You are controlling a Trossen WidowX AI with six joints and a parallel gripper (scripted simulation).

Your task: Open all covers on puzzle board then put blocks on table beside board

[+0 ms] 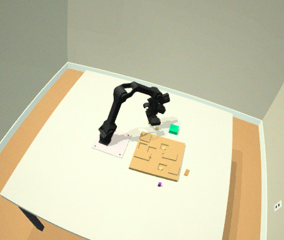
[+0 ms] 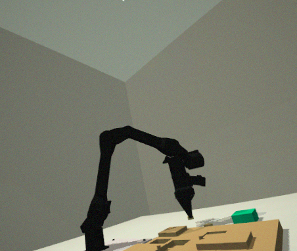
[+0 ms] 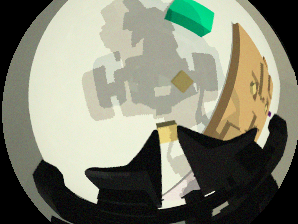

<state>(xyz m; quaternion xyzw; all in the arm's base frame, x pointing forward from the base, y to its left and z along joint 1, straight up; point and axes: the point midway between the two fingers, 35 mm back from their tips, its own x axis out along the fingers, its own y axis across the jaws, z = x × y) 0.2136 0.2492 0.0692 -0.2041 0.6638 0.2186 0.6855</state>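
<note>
My gripper (image 1: 149,122) (image 2: 190,217) (image 3: 167,131) is shut on a small yellow block (image 3: 167,134) and holds it above the table, off the board's back-left edge. Another yellow block (image 1: 157,128) (image 2: 208,225) (image 3: 182,81) rests on the table close behind the board. The wooden puzzle board (image 1: 136,164) (image 2: 271,230) (image 3: 244,60) has raised covers of its own colour and several recesses. Yellow shapes show in two recesses, one near the middle (image 1: 163,147) and one toward the front (image 1: 161,168); I cannot tell if they are blocks. Exact cover positions are hard to read.
A green box (image 1: 173,129) (image 2: 244,216) (image 3: 190,17) stands behind the board, beyond the yellow block. An orange piece (image 1: 186,172) lies right of the board and a small purple block (image 1: 159,184) in front. The arm's pale base plate (image 1: 120,147) lies left of the board.
</note>
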